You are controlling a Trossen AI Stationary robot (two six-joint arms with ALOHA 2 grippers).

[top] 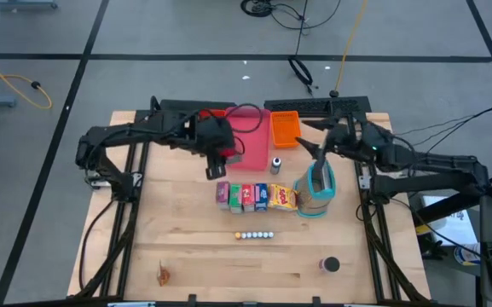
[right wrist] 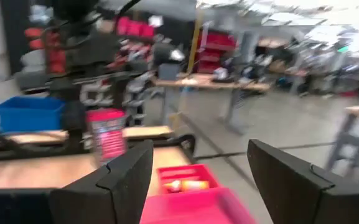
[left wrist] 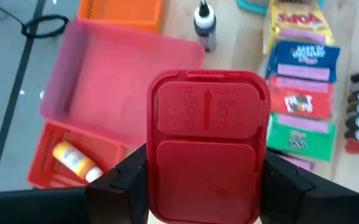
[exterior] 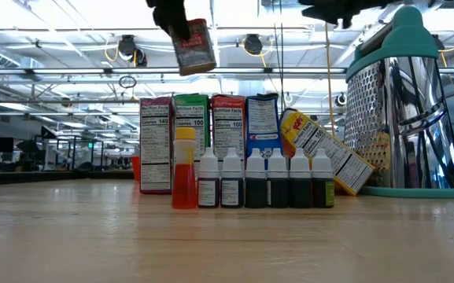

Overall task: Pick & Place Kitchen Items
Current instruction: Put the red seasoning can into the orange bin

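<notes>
The left pincer is closed on a red container, carried clear of the worktop just beside the pink tray; the wrist view shows the container clamped between both fingers, with the pink tray and a red tray beyond it. The red tray already holds one small yellow-and-white item, so by that evidence placement has begun but is far from complete. Left to right on the worktop, a row of food boxes stands untouched (purple, green, red, blue, then a yellow one leaning on the blue one), with a line of tiny bottles in front, a lone bottle near the orange tray, a small brown item near the front edge and a dark round can at the front right. The right pincer hangs with its fingers apart, empty, above the grater. Room is judged ample over the trays, which sit at the worktop's far edge; the two arms are near each other there.
</notes>
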